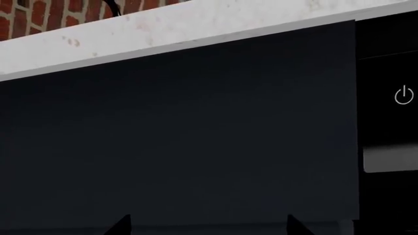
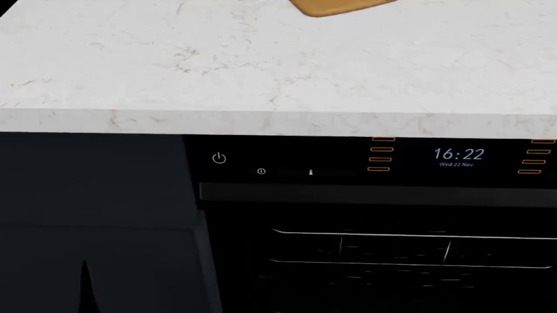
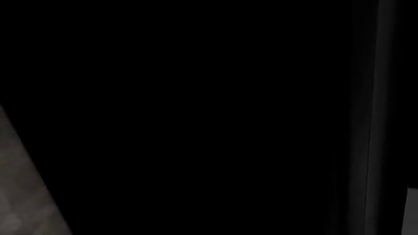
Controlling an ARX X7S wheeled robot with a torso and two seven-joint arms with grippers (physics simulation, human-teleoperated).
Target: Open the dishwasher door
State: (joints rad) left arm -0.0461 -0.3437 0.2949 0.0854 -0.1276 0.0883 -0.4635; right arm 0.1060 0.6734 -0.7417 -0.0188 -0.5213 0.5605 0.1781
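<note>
Under the front edge of a white marble table (image 2: pixel 261 72), filling the lower right of the head view: the dishwasher door (image 2: pixel 252 274), wide, glossy and black. Shut, as far as can be judged. Along its top, a control strip with a white power symbol (image 2: pixel 218 158), blue clock digits (image 2: pixel 458 154) and short orange bars (image 2: pixel 379 154). Just below the strip, a dark bar handle (image 2: pixel 374 192) running straight across the width. Lower down, thin silver lines (image 2: pixel 392 233) like wire racks.

Likely to handle as a stiff, fairly heavy panel, hinged low and swinging down and out; smooth enough that fingers would slip on the flat face. Best taken by the bar handle, near its middle, hooked from above or pinched, then pulled outward and eased down.

To the left of the door, touching it edge to edge, a matte navy cabinet front (image 2: pixel 87 195), flat and plain. On the table near the far edge, part of a rounded orange-brown thing (image 2: pixel 335 6), cut off by the frame.

From the left wrist: left gripper (image 1: pixel 207 227) spread wide, two dark tips well apart with nothing between them, facing the navy cabinet front, not the door. Door only at the side there, power symbol showing. Red brick wall (image 1: pixel 39 19) above the table edge.

From the right wrist: almost all black, with a grey sliver at one corner. Right gripper not seen in any view; no telling whether clenched or released.
</note>
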